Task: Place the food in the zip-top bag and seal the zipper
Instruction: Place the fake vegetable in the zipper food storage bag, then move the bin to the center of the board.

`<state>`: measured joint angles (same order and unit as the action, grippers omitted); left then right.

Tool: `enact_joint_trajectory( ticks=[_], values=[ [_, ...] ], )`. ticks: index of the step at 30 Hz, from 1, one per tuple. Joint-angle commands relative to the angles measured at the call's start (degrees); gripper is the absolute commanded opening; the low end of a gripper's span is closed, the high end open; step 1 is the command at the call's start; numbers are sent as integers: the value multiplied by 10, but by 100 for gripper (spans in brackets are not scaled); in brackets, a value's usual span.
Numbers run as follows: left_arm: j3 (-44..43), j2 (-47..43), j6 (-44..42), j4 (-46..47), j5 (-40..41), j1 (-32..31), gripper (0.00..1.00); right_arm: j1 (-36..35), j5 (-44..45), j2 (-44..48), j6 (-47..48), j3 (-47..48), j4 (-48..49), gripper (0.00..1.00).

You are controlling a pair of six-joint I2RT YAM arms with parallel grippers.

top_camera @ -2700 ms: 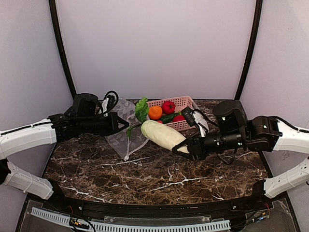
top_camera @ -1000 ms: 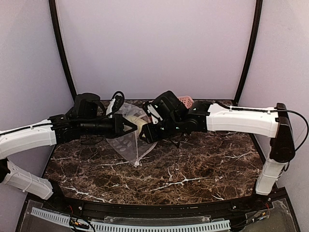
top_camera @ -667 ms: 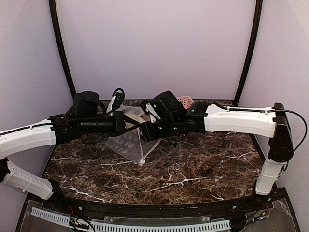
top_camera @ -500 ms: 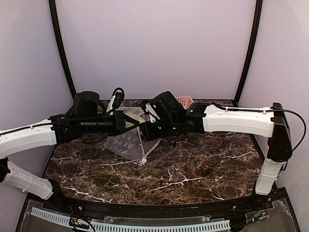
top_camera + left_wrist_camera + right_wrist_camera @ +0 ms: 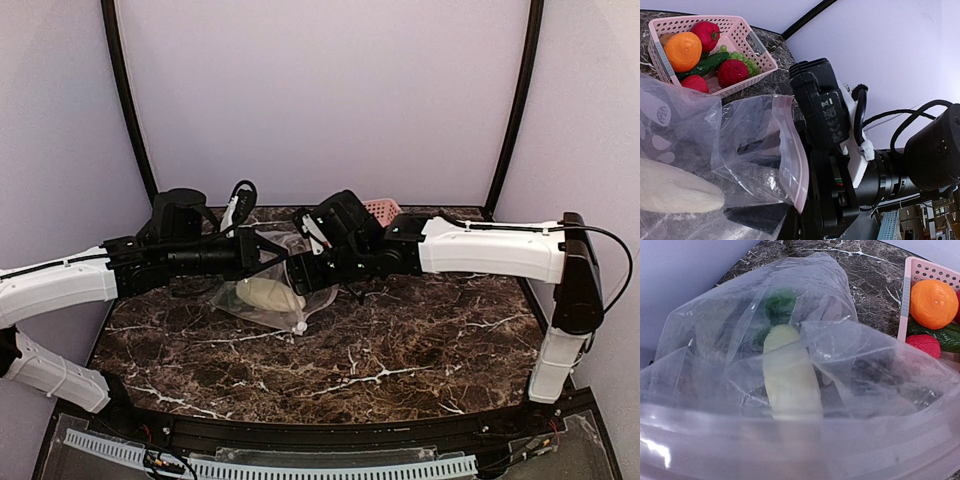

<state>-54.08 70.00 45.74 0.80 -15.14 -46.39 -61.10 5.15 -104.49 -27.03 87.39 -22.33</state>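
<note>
Your left pincer [image 5: 266, 260] is clamped tight on the rim of the zip-top bag [image 5: 250, 300], holding its mouth up off the table. Your right pincer [image 5: 296, 273] sits in that mouth, facing the left one. In the left wrist view its two dark fingers [image 5: 757, 145] show through the plastic, spread apart with nothing between them. The long cream-white vegetable [image 5: 790, 375] lies inside the bag just ahead of those fingertips and clear of them, with its green leafy end [image 5: 780, 302] deeper in. So one piece of food is bagged, and I'd put you early in the job. The rest waits in the pink basket [image 5: 765, 62], near the bag and ahead and to the right of your right pincer as its own camera looks. It holds the orange fruit [image 5: 684, 50], the red tomatoes [image 5: 732, 72] and some green pieces [image 5: 705, 64]. Each of those has yet to go through the mouth. The zipper [image 5: 799, 172] runs as a pinkish strip along the gaping edge right beside your left pincer, and it is not closed. Sealing comes last, once the basket's pieces are in the bag.
</note>
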Motion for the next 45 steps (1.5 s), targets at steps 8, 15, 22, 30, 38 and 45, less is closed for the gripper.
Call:
enact_joint_trajectory(
  ticks=[8, 15, 22, 30, 38, 45],
  values=[
    [-9, -4, -13, -11, 14, -4, 1, -2, -24, 42, 7, -16, 26, 75],
    [10, -3, -12, -16, 25, 3, 1, -8, -48, 142, 21, -78, 32, 83],
    [17, -13, -19, -32, 49, 19, 1, -8, -57, 248, 46, -130, -12, 90],
    [49, -47, -25, -66, 81, 40, 1, 49, 51, 231, 52, -91, -117, 88],
    [61, -70, -25, -88, 80, 62, 1, 121, 32, 118, 94, -22, -106, 88],
    [66, -70, -21, -88, 73, 72, 1, 173, -12, 7, 113, 44, -70, 86]
  ],
)
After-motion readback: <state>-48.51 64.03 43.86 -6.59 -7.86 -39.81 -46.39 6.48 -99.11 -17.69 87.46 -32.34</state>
